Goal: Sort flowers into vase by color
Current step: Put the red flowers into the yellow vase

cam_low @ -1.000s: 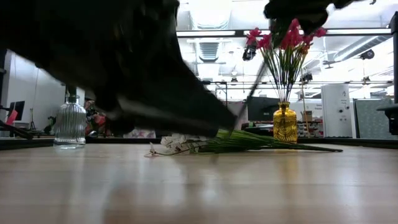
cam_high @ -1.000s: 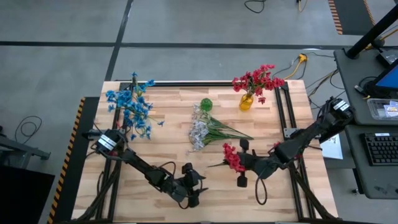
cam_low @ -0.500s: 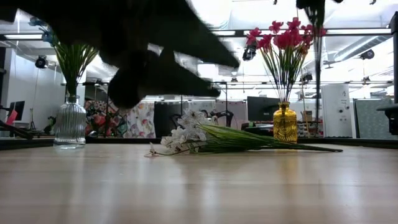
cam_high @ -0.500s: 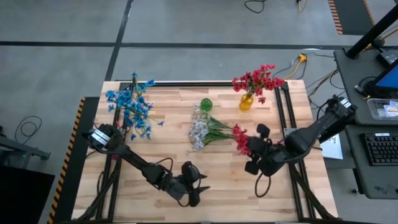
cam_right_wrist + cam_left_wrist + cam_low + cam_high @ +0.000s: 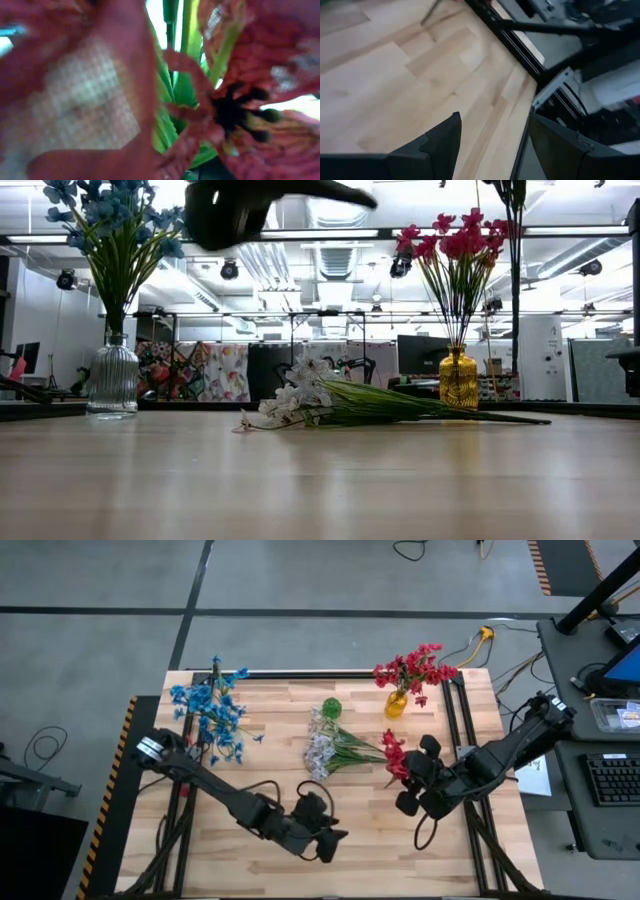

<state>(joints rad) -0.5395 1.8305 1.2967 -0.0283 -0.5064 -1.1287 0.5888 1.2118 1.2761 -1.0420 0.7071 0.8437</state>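
The red-blossomed spray on its thin green stem (image 5: 394, 756) is held by the right gripper (image 5: 418, 780) above the right part of the light wooden plank table (image 5: 270, 720), in front of the amber glass vase (image 5: 396, 704) that already carries a bunch of red flowers (image 5: 412, 668). A second ago this spray hung lower and nearer the table's front edge; it has since travelled back and to the right, and is now just beside the green stems of the pale white flower bunch (image 5: 322, 748) lying flat at mid-table. In the right wrist view red petals (image 5: 120, 75) and green stalks fill the picture, so the fingers' clasp on the stem cannot be seen directly.

The white bunch has not shifted, nor has the small green glass ball-shaped vase (image 5: 331, 707) behind it. The bright blue flowers (image 5: 208, 710) stand as before in the clear ribbed glass vase (image 5: 112, 378) at the back left.

The left gripper (image 5: 325, 840) has risen above the front of the table to the top of the low camera's view; its fingers (image 5: 440, 145) are spread apart and hold nothing.
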